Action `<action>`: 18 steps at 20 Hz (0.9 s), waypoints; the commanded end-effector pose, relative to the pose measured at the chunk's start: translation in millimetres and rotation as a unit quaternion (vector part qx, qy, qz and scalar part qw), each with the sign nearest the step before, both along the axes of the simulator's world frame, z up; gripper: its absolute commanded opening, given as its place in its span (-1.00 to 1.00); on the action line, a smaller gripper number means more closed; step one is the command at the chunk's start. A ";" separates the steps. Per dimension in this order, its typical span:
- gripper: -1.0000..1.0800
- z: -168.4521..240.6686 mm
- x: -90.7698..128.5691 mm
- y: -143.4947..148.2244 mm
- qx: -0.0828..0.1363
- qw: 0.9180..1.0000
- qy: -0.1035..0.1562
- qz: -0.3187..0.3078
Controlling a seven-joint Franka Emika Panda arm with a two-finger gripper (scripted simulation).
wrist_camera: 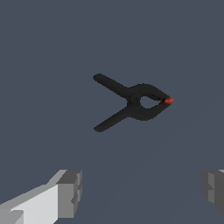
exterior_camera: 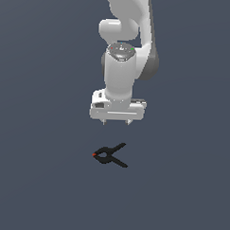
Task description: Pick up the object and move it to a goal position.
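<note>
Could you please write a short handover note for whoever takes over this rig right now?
Pincer: open and empty, fingers spread wide in the wrist view, not touching anything.
Spring clamp: lying flat on the floor, apart from the pincer and nearer the camera in the exterior view; red tip toward the exterior view's left, handles splayed toward its right.
Done: nothing grasped yet.
Left: line up over the clamp, descend, close on it, lift, and carry it to the goal. No goal marker shows in either view.

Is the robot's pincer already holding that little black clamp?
No. In the exterior view the pincer hangs open above the black spring clamp, which lies apart from it on the floor.
</note>
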State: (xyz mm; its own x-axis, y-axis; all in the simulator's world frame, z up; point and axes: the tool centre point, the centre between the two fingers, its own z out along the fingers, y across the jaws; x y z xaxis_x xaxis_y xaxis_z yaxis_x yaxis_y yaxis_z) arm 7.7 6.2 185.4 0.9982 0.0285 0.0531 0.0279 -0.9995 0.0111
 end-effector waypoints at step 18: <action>0.92 1.1 -1.2 -2.9 0.000 1.000 0.006 -0.026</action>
State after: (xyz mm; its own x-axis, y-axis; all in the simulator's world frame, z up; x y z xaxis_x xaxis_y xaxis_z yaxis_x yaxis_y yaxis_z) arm 5.9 3.4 187.2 0.9990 -0.0151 0.0423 -0.0156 -0.9998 0.0127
